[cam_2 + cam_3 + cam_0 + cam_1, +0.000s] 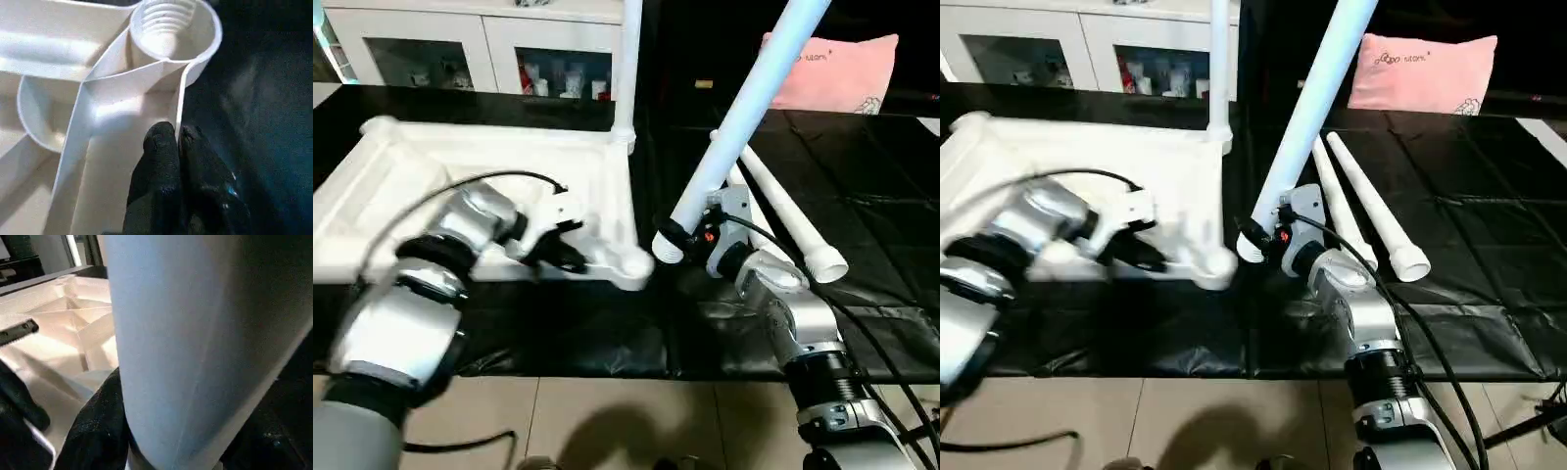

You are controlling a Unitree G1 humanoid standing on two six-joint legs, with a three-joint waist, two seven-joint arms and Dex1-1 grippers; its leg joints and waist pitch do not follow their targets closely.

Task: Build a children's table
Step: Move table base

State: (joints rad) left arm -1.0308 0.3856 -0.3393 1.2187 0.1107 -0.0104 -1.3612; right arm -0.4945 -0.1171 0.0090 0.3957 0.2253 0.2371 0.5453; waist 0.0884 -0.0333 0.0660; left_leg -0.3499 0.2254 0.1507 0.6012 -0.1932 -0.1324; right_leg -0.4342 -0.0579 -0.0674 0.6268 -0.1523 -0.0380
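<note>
The white table top [460,162] lies upside down on black cloth, ribs up. One tube leg [628,59] stands upright in its far right corner socket. My left gripper [570,245] is shut on the thin rim wall [178,105], just short of the near right corner socket [171,29]. My right gripper [690,235] is shut on a second leg [744,108]. That leg slants up and to the right, and its lower end [666,245] hangs just right of the near corner socket [631,266]. Two more legs [793,220] lie on the cloth to the right.
A pink pillow [832,73] rests at the back right. A white cabinet with glass doors [480,49] stands behind the table top. The black cloth [862,176] ends at a near edge, with tiled floor [607,421] below it.
</note>
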